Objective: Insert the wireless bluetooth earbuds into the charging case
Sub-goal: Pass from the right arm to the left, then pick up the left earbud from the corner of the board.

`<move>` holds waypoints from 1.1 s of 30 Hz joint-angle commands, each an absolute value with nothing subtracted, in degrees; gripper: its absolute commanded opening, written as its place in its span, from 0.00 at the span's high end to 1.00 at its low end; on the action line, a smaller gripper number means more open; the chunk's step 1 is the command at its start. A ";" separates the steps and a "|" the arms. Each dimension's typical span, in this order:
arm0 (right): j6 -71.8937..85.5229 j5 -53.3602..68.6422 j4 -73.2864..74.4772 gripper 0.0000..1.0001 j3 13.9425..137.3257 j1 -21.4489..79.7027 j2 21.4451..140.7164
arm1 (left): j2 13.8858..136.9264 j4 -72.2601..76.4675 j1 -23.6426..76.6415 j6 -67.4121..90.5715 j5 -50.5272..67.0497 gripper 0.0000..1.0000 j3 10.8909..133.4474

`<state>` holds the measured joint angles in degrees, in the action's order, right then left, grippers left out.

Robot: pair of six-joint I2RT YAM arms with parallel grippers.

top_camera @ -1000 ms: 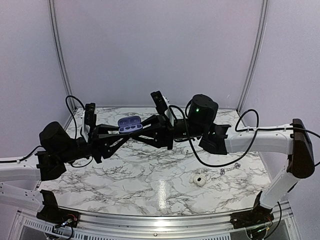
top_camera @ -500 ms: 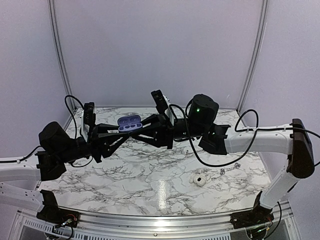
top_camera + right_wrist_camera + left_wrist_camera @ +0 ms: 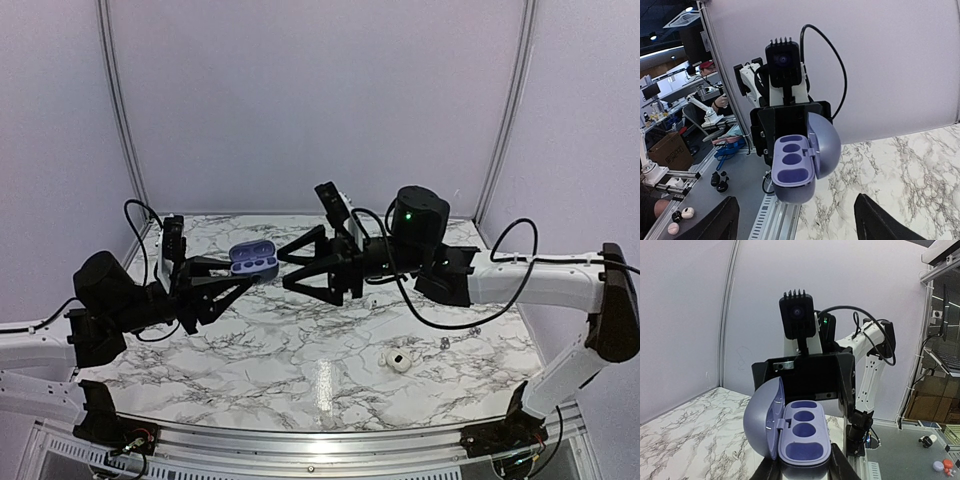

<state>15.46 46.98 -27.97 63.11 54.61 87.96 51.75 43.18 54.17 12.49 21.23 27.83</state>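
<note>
gap separates spread right jaws from left jaws' charging case (image 3: 253, 260).

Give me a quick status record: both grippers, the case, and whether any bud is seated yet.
left gripper: shut on the charging case, holding it up off the table
right gripper: open, facing the case, not touching it
case: lid open, recesses look empty
buds: none seated; a whitish item and tiny specks lie on the table's right side, too small to identify
step: insertion not yet done
</note>
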 commanded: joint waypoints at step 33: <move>39.97 -1.61 30.05 0.44 32.45 28.47 55.37 | 51.41 38.41 54.40 7.42 18.11 0.91 23.29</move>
